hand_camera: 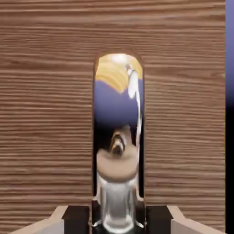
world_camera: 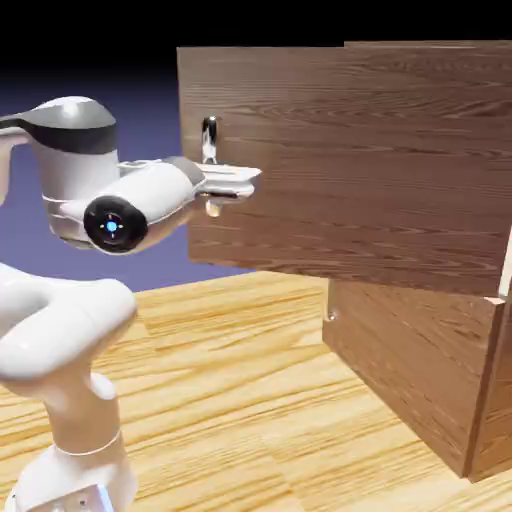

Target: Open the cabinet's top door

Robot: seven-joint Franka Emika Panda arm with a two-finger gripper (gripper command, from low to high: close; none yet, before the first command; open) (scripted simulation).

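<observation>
The top door [world_camera: 360, 160] is a wide wood-grain panel, swung out from the cabinet [world_camera: 492, 400] with its free edge at the exterior view's left. Its vertical metal bar handle [world_camera: 209, 138] stands near that edge. My gripper [world_camera: 214, 182] reaches in from the left and sits on the lower end of the bar. In the hand view the shiny handle [hand_camera: 118, 137] fills the middle, mirroring the room. It runs down between my two grey fingertips [hand_camera: 77, 220], which press close on either side. The gripper [hand_camera: 117, 220] is shut on the handle.
The shorter lower panel [world_camera: 410, 370] stays flush under the open door, with a small knob [world_camera: 331, 316] at its left edge. The light wooden table [world_camera: 250, 400] spreads below. My white forearm [world_camera: 130, 210] hangs left of the door's free edge.
</observation>
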